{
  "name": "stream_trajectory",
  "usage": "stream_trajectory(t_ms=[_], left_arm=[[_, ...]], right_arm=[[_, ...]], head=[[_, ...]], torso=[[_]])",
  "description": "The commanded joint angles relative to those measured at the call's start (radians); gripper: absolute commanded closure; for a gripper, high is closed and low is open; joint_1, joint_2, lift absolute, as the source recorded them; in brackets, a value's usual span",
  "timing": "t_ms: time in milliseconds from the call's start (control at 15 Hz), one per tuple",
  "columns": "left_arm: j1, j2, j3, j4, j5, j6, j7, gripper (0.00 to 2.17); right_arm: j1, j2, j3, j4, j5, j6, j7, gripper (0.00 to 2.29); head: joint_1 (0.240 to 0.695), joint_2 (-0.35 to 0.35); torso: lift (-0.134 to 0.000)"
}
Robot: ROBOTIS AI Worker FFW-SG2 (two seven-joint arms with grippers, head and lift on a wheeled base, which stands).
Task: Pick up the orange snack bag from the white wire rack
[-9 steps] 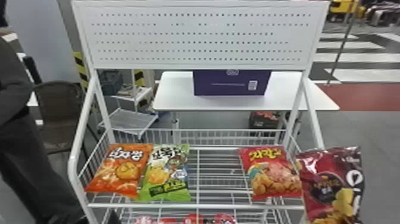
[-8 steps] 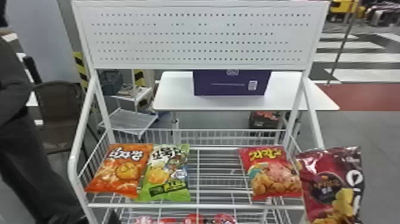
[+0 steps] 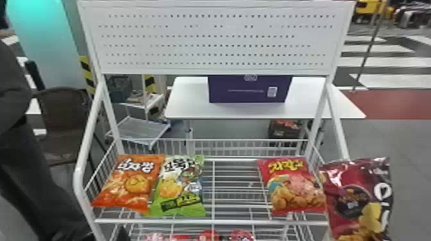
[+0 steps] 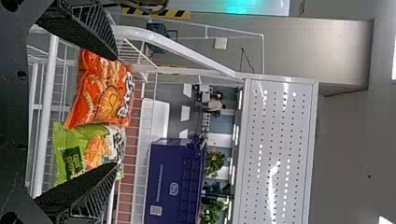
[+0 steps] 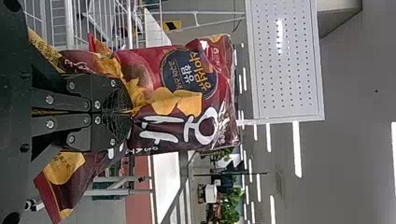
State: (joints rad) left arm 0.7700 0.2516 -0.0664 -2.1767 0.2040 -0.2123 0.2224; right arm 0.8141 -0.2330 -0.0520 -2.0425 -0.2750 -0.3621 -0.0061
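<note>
The orange snack bag (image 3: 128,182) is found lying on the white wire rack (image 3: 240,222), at the left end, against the green snack bag (image 3: 181,192). The fingers of the left gripper (image 4: 116,111) are spread and empty; the approach is judged to be in hand. A leftward alignment and advance are required before closing, lest the green bag be caught. A dark red snack bag (image 5: 182,79) is pinched by the right gripper (image 5: 130,112).

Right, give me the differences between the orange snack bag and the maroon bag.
The orange snack bag lies in the white wire rack; the maroon bag is held roughly upright by the right gripper. The orange snack bag is mostly bright orange, the maroon bag deep red and dark brown. Both show white lettering and pictured snacks.
</note>
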Motion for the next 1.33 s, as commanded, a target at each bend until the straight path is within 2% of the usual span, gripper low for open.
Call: stream_trajectory(t_ms=[0,200,467,600,933,1267], left_arm=[[0.000,0.001,-0.001,0.002,0.000,0.000,0.000,0.08],[-0.075,0.000,-0.021,0.048,-0.002,0.071,-0.012,0.08],[-0.328,-0.008,-0.105,0.229,-0.041,0.144,0.008,0.08],[-0.456,-0.011,-0.128,0.310,-0.052,0.282,0.003,0.08],[-0.666,-0.009,-0.145,0.545,-0.063,0.285,0.002,0.08],[-0.767,-0.011,-0.138,0.695,-0.048,0.316,-0.012,0.09]], right_arm=[[0.002,0.000,0.000,-0.004,0.000,0.003,0.000,2.10],[0.005,0.000,0.000,-0.005,0.000,-0.001,0.000,2.10],[0.008,0.000,0.001,-0.005,0.000,-0.001,0.000,2.10],[0.011,0.000,-0.002,-0.005,-0.001,-0.001,0.000,2.10],[0.017,0.000,-0.003,-0.007,0.002,-0.004,0.000,2.10],[0.017,0.001,-0.008,-0.002,0.000,-0.001,0.000,2.10]], head=[[0.499,0.000],[0.499,0.000],[0.499,0.000],[0.499,0.000],[0.499,0.000],[0.499,0.000]], torso=[[0.000],[0.000],[0.000],[0.000],[0.000],[0.000]])
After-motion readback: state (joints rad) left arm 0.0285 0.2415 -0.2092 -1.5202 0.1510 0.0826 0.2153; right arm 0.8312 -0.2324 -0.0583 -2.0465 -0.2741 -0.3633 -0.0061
